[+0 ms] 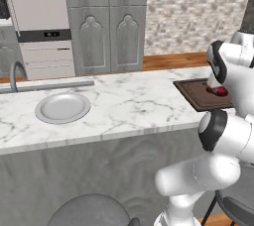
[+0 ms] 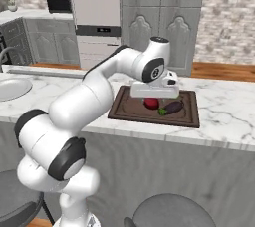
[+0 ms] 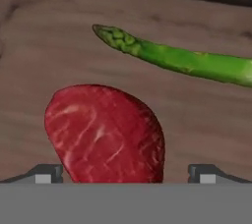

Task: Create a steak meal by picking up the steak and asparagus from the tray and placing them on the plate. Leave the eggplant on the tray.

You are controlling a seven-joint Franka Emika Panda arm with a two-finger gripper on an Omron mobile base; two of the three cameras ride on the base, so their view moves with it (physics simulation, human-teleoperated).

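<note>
I have the gripper point(image 3: 125, 173) spread wide and low over the tray point(image 2: 189, 116), steak point(image 3: 106, 134) lying flat between its tips, asparagus point(image 3: 182, 61) just beyond, eggplant point(image 2: 173, 106) beside them, plate point(image 1: 63, 107) well apart, empty.

A matt, grained dark brown wooden tray point(image 3: 39, 31) is seen under the glossy, marbled red steak slab point(image 3: 106, 134); the white-veined marble counter point(image 1: 129, 108) looks polished.
</note>
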